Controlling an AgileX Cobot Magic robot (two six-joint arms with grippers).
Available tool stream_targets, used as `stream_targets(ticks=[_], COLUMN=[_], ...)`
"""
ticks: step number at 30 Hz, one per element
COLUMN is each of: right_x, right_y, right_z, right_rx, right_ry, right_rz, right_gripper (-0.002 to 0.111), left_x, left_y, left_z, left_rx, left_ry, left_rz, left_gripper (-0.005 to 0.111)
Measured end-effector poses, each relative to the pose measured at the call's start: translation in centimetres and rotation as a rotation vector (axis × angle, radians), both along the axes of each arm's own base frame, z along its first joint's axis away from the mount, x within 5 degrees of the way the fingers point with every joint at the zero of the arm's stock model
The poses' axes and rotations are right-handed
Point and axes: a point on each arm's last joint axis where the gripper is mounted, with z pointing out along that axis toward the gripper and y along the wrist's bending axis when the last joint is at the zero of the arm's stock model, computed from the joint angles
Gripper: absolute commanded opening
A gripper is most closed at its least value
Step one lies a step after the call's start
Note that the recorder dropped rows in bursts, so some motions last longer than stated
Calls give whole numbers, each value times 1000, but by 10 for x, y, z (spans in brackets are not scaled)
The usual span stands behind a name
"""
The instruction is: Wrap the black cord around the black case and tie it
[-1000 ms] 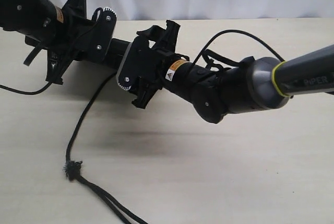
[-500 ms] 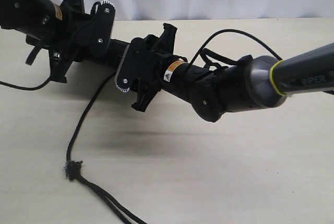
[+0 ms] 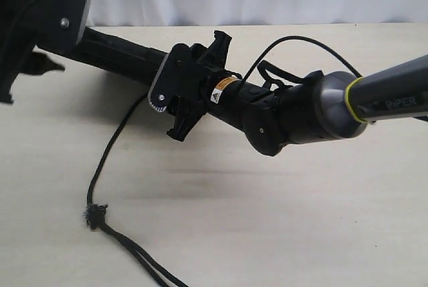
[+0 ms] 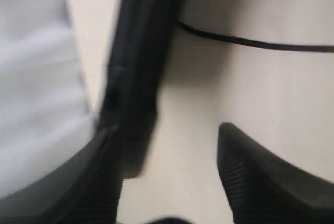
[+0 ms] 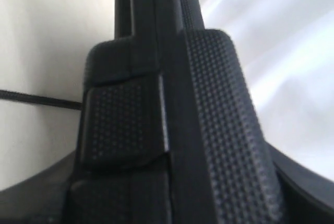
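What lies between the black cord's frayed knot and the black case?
Only the black cord itself: a single strand curving over the bare table from the knot up toward the black case. The exterior view shows it.

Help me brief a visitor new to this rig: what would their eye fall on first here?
First, the right gripper clamped on the black case, toward the upper left of the exterior view. Next, the black cord trailing from under the case down the table to a frayed knot at lower left. The left gripper hangs open beside the case's end.
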Motion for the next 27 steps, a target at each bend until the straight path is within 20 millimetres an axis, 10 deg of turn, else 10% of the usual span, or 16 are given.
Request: stream_targets(ticks=[10,27], right_x=[4,6], right_y=[-4,-5], right_z=[3,4], right_rx=[77,102], right_ry=[4,8], right_rz=[-90,-120], right_gripper=[4,4], left_x=[-41,-66], left_y=[-12,-41], left_z=[-52,-165], left_rx=[-46,33], left_ry=[420,315], left_rz=[-154,-491], left_gripper=[43,43])
